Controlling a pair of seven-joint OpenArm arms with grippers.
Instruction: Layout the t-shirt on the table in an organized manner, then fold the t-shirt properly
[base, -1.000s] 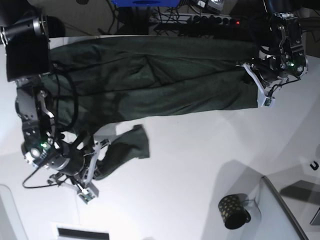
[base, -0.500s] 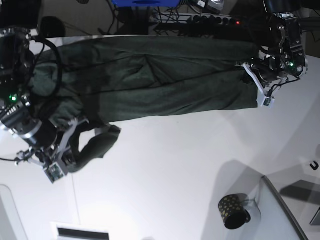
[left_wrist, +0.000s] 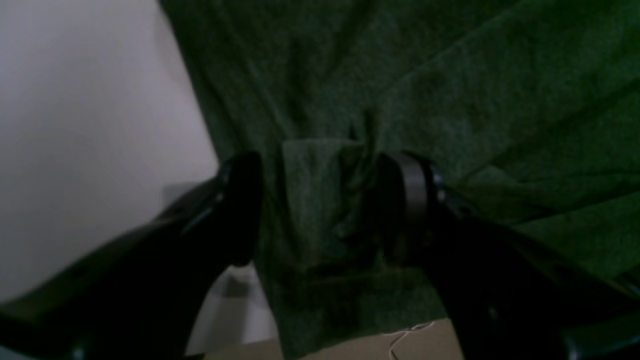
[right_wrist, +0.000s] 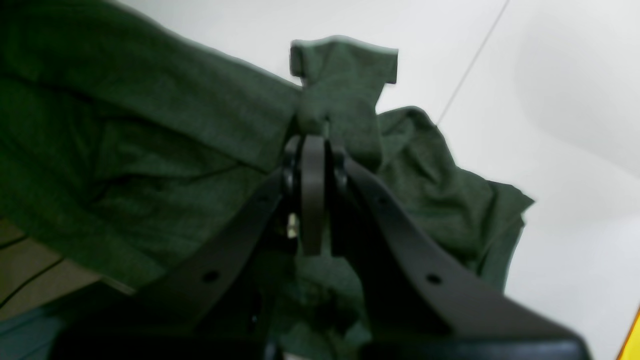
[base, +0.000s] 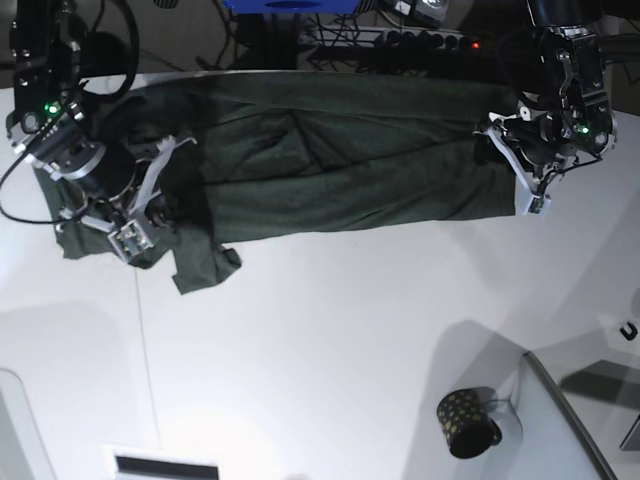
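The dark green t-shirt (base: 340, 150) lies stretched along the far side of the white table (base: 350, 330), bunched at its left end. There my right gripper (base: 160, 200) is shut on a fold of it; the right wrist view shows the right gripper (right_wrist: 313, 150) pinching the t-shirt (right_wrist: 150, 150), with a tuft sticking out past the tips. My left gripper (base: 497, 152) sits at the shirt's right end. In the left wrist view the left gripper (left_wrist: 322, 200) is open, its fingers (left_wrist: 240, 200) apart with a loose fold of t-shirt (left_wrist: 450, 100) between them.
A small dark gold-dotted mug (base: 467, 423) stands near the front right beside a grey tray-like panel (base: 570, 420). A power strip and cables (base: 420, 40) lie behind the far edge. A thin dark seam (base: 145, 350) runs down the table's left part.
My right gripper has carried its bunch of fabric from the near left up to the far left, dragging the hanging flap with it. My left gripper's fingers have parted at the right end.
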